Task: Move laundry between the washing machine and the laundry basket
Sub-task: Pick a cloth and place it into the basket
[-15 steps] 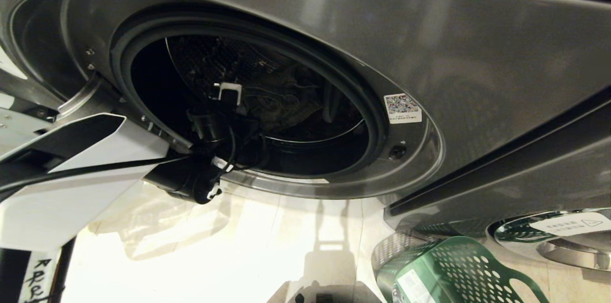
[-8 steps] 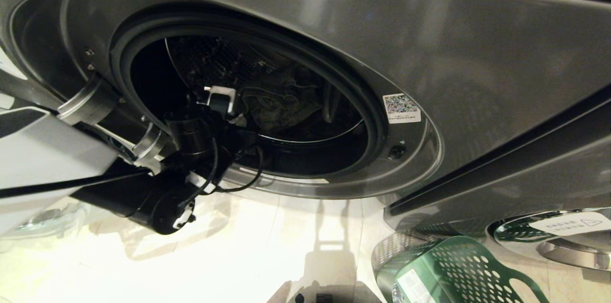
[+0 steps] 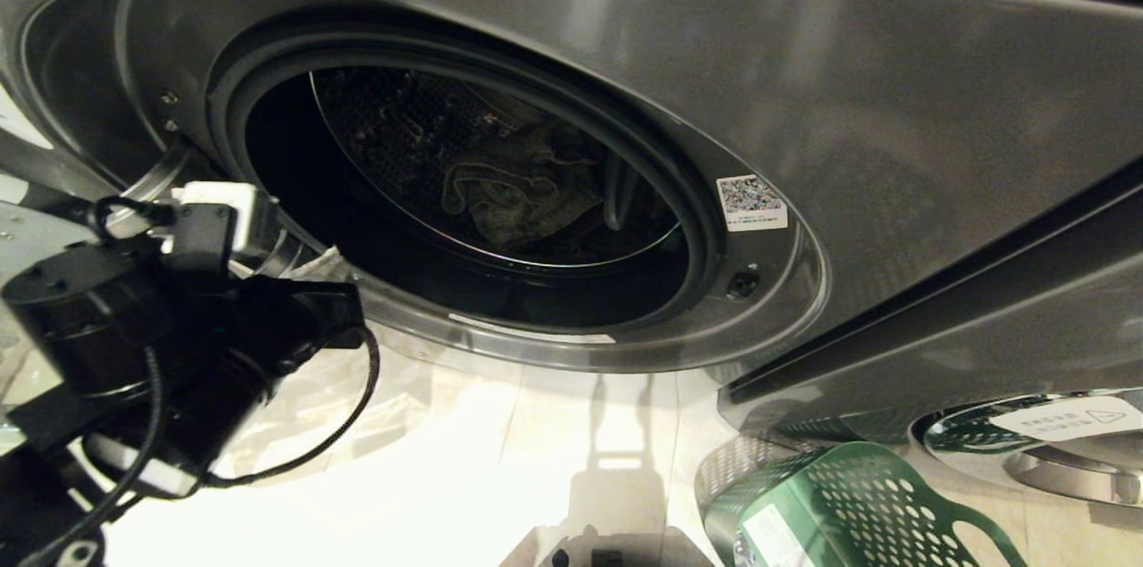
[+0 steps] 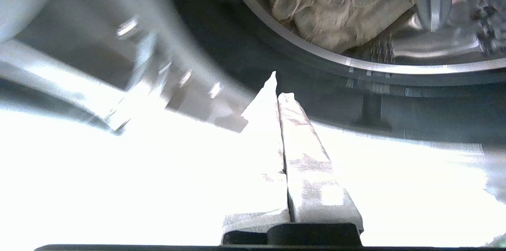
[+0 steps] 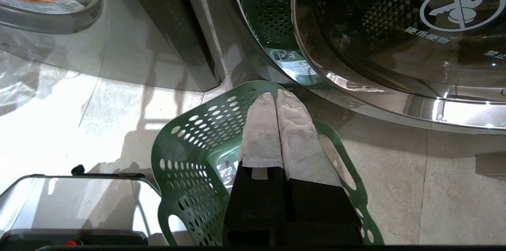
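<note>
A: What fills the head view?
B: The washer [image 3: 893, 103], grey, door open. Its round port takes up the middle, and the drum [image 3: 402, 129] sits dark behind the rubber seal.

A: And beside it?
B: A second machine's glass door [image 5: 395, 37] to the right, shut, with a white sticker on it. Pale tiled floor [image 3: 500, 460] below both.

A: Where is the basket?
B: The green basket [image 3: 830, 504] stands on the floor at lower right, just in front of that second door. In the right wrist view it looks empty, apart from a label inside.

A: The laundry?
B: One beige cloth [image 3: 513, 192] lies crumpled low in the drum; the left wrist view shows it too [image 4: 336, 6]. Nothing grips it.

A: The arms?
B: The left gripper [image 4: 278, 89] is outside the port, near the left lower rim, fingers pressed together with nothing between them. Its black wrist and cable fill the lower left of the head view. The right gripper [image 5: 276, 97] hangs above the basket, fingers together as well, empty.
</note>
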